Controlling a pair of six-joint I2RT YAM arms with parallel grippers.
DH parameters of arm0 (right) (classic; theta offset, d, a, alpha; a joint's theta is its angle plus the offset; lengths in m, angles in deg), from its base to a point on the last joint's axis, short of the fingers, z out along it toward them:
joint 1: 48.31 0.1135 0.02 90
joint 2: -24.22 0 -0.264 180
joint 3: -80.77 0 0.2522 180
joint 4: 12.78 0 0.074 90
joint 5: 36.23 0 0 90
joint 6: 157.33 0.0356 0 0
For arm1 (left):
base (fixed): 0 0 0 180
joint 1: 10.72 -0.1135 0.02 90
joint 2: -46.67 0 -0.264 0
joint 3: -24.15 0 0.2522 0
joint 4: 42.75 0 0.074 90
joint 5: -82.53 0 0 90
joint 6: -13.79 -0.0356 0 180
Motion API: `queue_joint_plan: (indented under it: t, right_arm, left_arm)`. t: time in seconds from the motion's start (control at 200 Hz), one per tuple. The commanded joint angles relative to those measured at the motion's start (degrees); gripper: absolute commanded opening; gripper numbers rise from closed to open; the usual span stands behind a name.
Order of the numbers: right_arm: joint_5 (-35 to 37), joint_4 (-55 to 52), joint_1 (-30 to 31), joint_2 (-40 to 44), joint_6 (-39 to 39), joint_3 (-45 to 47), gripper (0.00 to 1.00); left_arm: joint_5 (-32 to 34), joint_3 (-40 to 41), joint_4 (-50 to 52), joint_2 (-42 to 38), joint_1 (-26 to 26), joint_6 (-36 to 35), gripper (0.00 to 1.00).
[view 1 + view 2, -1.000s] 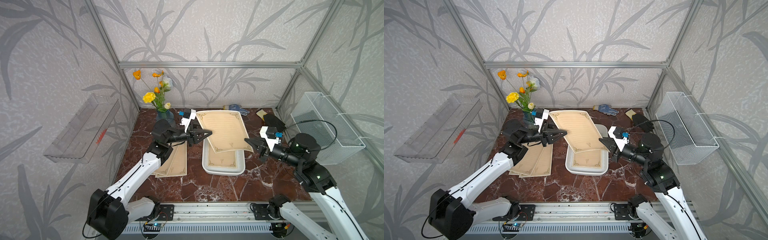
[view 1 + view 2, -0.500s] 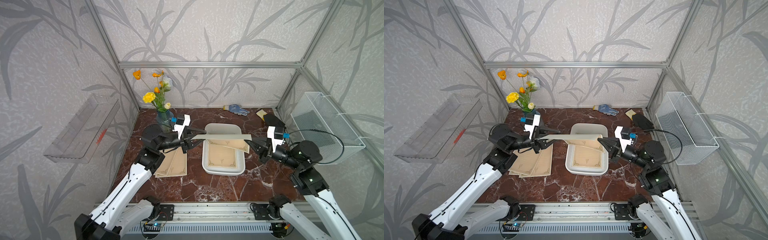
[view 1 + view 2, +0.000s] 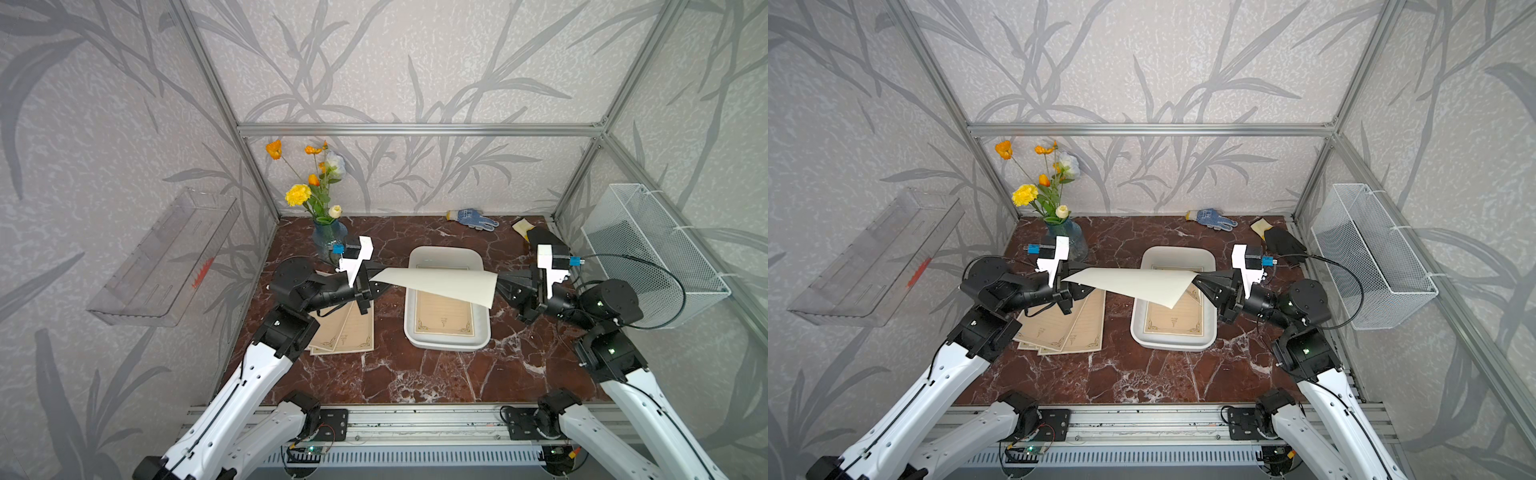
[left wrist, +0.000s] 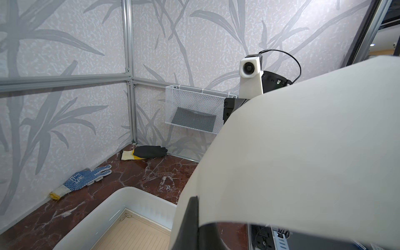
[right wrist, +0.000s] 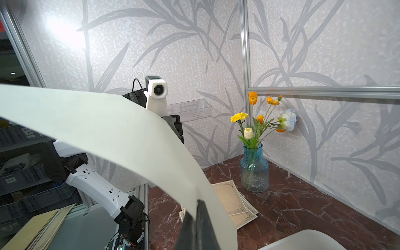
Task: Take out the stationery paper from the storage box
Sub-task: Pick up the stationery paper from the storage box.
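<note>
Red-brown marble table (image 3: pixel 415 374), things on its far and middle parts.
White box (image 3: pixel 446 344) near the middle; overlapping tan sheets (image 3: pixel 353 336) flat to its left; vase (image 3: pixel 328 237) in the far left corner; blue glove (image 3: pixel 473 217) at the far edge, black glove (image 3: pixel 540 237) far right.

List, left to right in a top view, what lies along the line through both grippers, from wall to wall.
From the left: clear shelf → left gripper → held stationery sheet → right gripper → wire basket.
</note>
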Motion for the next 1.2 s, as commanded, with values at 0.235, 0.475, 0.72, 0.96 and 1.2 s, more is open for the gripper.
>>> queue_joint_plan:
  t: [0.235, 0.475, 0.72, 0.96, 1.2]
  right_arm:
    - [-2.08, -14.27, -0.22, 1.52, -11.25, -5.4, 0.18]
    - [2.16, -31.27, -0.22, 4.53, -29.39, -13.09, 0.82]
    - [-2.78, -34.72, -0.22, -0.41, -32.72, -20.52, 0.83]
    - [-5.21, -17.63, 1.67, -2.1, -20.41, -15.72, 0.82]
    - [-1.75, -16.33, 9.68, -2.64, -23.26, -14.02, 0.84]
  left_arm:
    - [3.49, -8.52, 17.07, -2.63, -0.06, -9.96, 0.0]
    - [2.6, -17.8, 35.26, 0.73, -0.06, -17.38, 0.0]
    - [0.73, -26.95, 50.82, 4.62, -0.07, -23.88, 0.0]
    - [1.11, -29.16, 53.29, 5.51, -0.09, -24.25, 0.0]
    - [1.82, -29.19, 52.41, 6.23, -0.04, -23.68, 0.0]
